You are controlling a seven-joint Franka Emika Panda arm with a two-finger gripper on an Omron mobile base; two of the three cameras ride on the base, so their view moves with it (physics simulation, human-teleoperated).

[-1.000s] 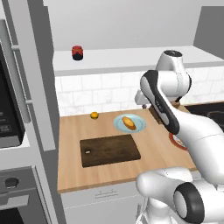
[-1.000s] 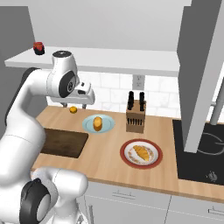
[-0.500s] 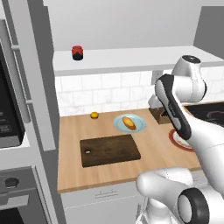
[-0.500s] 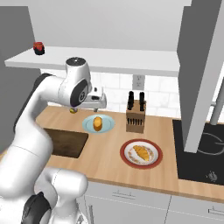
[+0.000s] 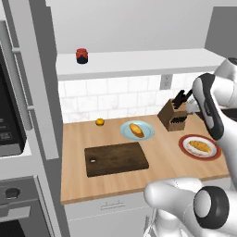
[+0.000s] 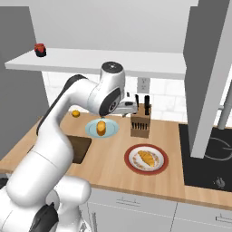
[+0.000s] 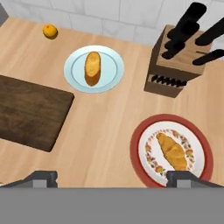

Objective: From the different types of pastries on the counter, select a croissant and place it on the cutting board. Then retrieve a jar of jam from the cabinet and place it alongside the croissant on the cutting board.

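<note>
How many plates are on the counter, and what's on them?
2. The pale blue plate with the bun sits behind the cutting board; the red-rimmed plate with the croissant sits before the knife block.

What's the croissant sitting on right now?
The croissant lies on a red-rimmed plate with a floral pattern, on the counter beside the knife block. The patch of plate directly under it is covered. The cutting board is bare.
</note>
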